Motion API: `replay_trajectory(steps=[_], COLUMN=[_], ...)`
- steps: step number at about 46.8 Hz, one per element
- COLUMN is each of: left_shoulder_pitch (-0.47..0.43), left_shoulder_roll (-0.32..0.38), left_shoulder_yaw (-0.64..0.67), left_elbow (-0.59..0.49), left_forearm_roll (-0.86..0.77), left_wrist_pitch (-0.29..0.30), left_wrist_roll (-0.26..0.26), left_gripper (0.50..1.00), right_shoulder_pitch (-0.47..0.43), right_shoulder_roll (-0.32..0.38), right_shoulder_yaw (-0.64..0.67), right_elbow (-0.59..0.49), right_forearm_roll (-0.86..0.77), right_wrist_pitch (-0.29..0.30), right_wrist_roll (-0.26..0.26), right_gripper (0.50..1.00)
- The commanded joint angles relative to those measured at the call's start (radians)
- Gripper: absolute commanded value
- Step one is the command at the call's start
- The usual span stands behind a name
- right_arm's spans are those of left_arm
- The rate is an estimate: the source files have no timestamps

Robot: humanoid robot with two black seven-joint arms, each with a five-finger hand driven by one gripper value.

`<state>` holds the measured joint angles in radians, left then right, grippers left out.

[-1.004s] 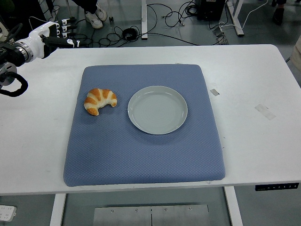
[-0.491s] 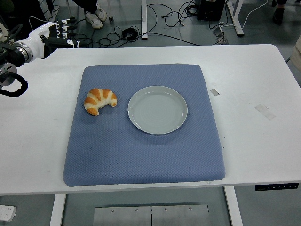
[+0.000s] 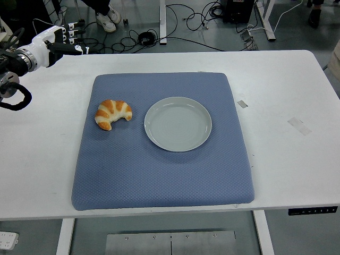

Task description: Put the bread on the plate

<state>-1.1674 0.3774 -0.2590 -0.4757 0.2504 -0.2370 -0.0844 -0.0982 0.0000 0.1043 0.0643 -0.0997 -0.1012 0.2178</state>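
The left hand (image 3: 62,41) hovered with fingers extended, holding nothing, needing to reach the croissant (image 3: 112,113) beside the plate (image 3: 178,124).

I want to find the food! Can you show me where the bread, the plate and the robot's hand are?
bread (image 3: 112,113), head view, middle of the croissant's curved back
plate (image 3: 178,124), head view, bare centre of the dish
left hand (image 3: 66,41), head view, middle of the outstretched fingers

Black cables (image 3: 183,21) are lying on the grey floor (image 3: 202,32) behind the white table (image 3: 281,106), near some table legs (image 3: 163,21).
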Motion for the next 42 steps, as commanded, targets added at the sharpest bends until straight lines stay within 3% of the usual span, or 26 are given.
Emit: replay_trajectory(steps=[1, 42], left_shoulder_pitch=[0.000, 0.002], left_shoulder_roll=[0.000, -0.008], left_shoulder_yaw=[0.000, 0.000], left_elbow=[0.000, -0.001], left_forearm_roll=[0.000, 0.000], left_wrist_pitch=[-0.001, 0.001], left_wrist_roll=[0.000, -0.002], left_gripper=[0.969, 0.969], right_shoulder_pitch=[0.000, 0.000], right_shoulder_roll=[0.000, 0.000], right_shoulder_yaw=[0.000, 0.000], right_elbow=[0.000, 0.000], right_forearm_roll=[0.000, 0.000], right_wrist_pitch=[0.000, 0.000], right_wrist_roll=[0.000, 0.000], right_gripper=[1.000, 1.000])
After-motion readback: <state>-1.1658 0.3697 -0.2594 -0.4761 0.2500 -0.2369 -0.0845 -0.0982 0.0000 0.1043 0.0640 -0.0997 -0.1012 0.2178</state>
